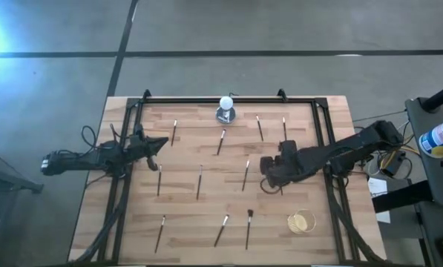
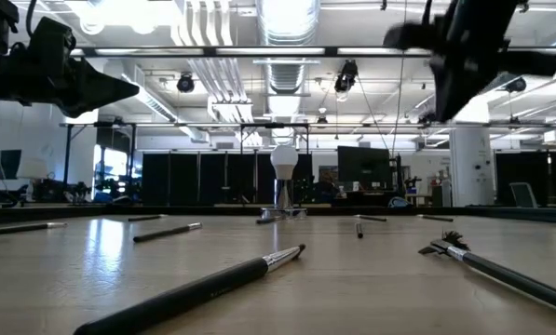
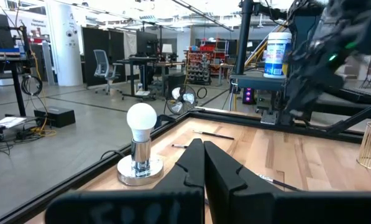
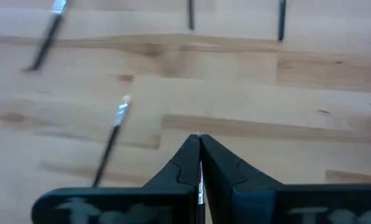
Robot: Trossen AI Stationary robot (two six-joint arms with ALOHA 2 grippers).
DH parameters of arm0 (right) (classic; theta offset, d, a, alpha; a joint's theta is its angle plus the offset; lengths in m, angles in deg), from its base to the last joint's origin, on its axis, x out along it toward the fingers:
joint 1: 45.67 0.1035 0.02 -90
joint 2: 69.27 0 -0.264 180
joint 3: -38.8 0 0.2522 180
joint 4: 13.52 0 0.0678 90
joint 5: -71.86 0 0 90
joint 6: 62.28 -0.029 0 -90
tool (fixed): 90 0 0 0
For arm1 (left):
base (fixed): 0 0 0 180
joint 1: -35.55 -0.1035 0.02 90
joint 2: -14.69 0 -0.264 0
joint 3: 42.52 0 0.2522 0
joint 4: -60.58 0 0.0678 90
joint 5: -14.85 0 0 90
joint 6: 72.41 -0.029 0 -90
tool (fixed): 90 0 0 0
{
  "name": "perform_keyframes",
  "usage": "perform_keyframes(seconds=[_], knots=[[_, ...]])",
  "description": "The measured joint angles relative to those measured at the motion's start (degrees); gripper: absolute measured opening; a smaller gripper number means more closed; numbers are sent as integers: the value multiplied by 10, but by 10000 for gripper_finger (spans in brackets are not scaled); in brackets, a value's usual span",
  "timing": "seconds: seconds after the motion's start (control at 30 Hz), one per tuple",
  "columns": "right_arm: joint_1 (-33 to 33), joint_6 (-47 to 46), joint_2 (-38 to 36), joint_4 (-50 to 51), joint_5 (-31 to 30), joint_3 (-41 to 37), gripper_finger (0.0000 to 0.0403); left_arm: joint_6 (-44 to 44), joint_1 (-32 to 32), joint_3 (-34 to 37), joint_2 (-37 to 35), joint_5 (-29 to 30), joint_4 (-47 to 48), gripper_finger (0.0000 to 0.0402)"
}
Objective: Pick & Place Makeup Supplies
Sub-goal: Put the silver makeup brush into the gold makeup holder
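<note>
Brushes (image 1: 221,141), the thin makeup kind with dark handles and silvery collars, lie scattered all over the pale wooden tabletop (image 1: 310,148), well apart from each other. None of them are in the small gold wire cup (image 1: 301,221) near the front right corner yet.

The right tool (image 1: 268,182) is up off the wood over the middle-right, fingers pressed together. There's a thin pale sliver in the seam in the wrist view, maybe a brush handle, but I honestly can't tell. The left tool (image 1: 160,142) waits at the left edge, also pressed together on nothing.

My worry: if that is a brush, it's held by a hair and could pivot or drop on the way to the cup. If it's empty, the arm carries nothing over. There's also a white ball on a round silver base (image 1: 225,107) at the back edge that a careless sweep could knock over.
</note>
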Motion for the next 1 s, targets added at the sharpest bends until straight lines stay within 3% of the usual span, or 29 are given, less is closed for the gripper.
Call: perform_keyframes(seconds=[0.27, 0.43, 0.8, 1.0], knots=[[138, -126, 83, 200, -16, 158, 8, 0, 0, 0, 3, 0, 0, 0], [213, -145, 128, 210, -53, 210, 8, 0, 0, 0, 4, 0, 0, 0], [296, -86, 183, 208, -48, 215, 8, 0, 0, 0, 6, 0, -5, 0], [324, -79, 191, 208, -116, 198, 8, 0, 0, 0, 6, 0, -5, 0]])
